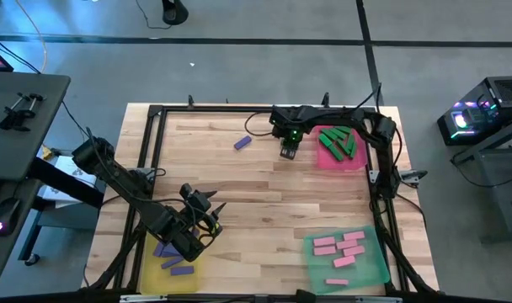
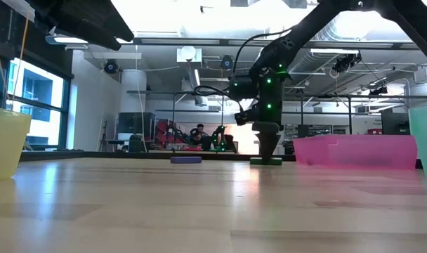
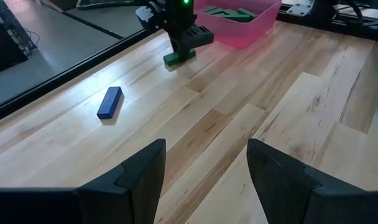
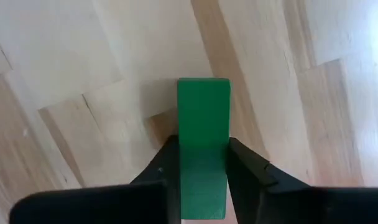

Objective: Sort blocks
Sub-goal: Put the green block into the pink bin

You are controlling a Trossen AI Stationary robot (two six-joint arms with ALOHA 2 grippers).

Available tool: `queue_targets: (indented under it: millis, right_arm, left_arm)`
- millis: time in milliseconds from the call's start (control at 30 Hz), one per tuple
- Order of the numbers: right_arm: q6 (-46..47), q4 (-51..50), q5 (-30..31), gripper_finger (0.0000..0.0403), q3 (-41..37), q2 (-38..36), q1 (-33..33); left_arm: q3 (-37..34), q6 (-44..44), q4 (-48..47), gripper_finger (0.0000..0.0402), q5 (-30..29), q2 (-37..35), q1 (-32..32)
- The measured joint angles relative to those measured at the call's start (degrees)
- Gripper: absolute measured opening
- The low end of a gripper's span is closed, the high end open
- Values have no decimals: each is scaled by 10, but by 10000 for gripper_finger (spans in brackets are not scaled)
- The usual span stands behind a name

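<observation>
While the right gripper (image 1: 289,152) stands on the table (image 1: 264,194) in the upper middle of the high view, just left of the pink tray (image 1: 360,162), its fingers are closed on the sides of a green block (image 4: 203,146). The right wrist view shows the block flat against the wood, one end running out past the fingertips. The low view shows it at table level beneath the gripper, so it appears not yet lifted.

The left gripper (image 1: 204,220) waits at the lower left of the high view beside the yellow tray (image 1: 148,271), fingers spread and holding nothing.

Blocks elsewhere: several green ones lie in the pink tray, pink ones in the green tray (image 1: 378,268) at lower right, purple ones in the yellow tray. One purple block (image 1: 242,144) lies loose on the table, left of the right gripper and apart from it.

Handling judgement: the blocks look rigid, light and smooth-faced, probably plastic or painted wood, and unlikely to break. A smooth face may slip under a weak pinch. Hold is best taken across the narrow width near mid-length, on the two long edges, so the bar does not pivot. The present grip sits toward one end, so some tilt on lifting is possible.

Markings: no brand, label or writing can be read on the blocks, trays or arms.
</observation>
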Motion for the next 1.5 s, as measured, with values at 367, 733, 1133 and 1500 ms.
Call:
queue_targets:
  millis: [367, 733, 1133, 1500]
  right_arm:
    - [43, 0, 33, 61, -3, -115, 55]
    - [74, -116, 99, 61, -2, -301, 37]
    - [97, -134, 5, 61, -99, -333, -151]
    - [152, -17, -26, 61, -295, -336, -190]
  left_arm:
    - [0, 0, 0, 211, 0, 0, 0]
    - [0, 0, 2, 211, 0, 0, 0]
    - [0, -1, 5, 211, 0, 0, -9]
    - [0, -1, 8, 211, -4, 0, -20]
